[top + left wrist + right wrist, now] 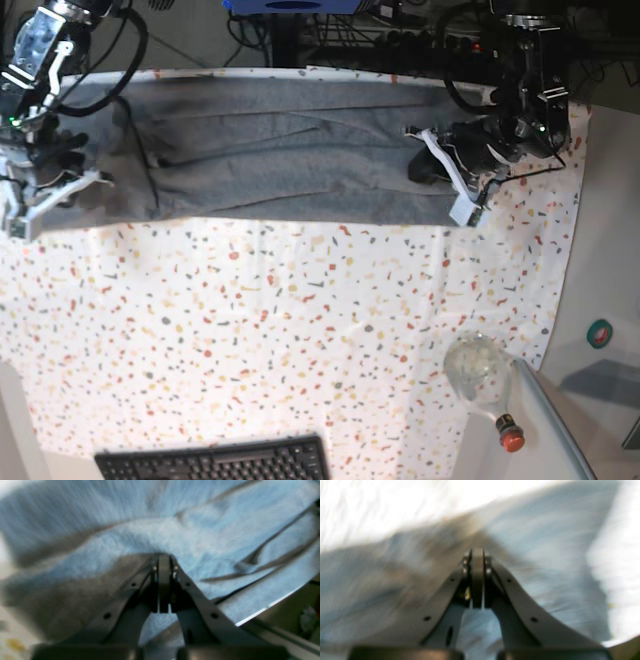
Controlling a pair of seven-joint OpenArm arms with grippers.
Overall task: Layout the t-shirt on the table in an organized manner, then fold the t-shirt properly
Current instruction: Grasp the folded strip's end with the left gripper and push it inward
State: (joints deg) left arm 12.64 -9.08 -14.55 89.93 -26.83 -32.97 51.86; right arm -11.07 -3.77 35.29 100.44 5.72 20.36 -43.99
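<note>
The grey t-shirt [280, 150] lies stretched in a wide band across the far part of the speckled table [300, 330], with long creases. My left gripper [425, 162] is at the shirt's right end; in its wrist view the jaws [163, 558] are shut on bunched fabric of the t-shirt [175, 525]. My right gripper [95, 182] is at the shirt's left end. Its wrist view is blurred and shows the jaws [477, 552] shut with the shirt fabric [545, 542] pulled up at the tips.
A clear bottle with a red cap [482, 375] lies near the table's front right edge. A black keyboard [215, 462] sits at the front. Cables and dark equipment run behind the far edge. The table's right edge [262, 611] is close to the left gripper.
</note>
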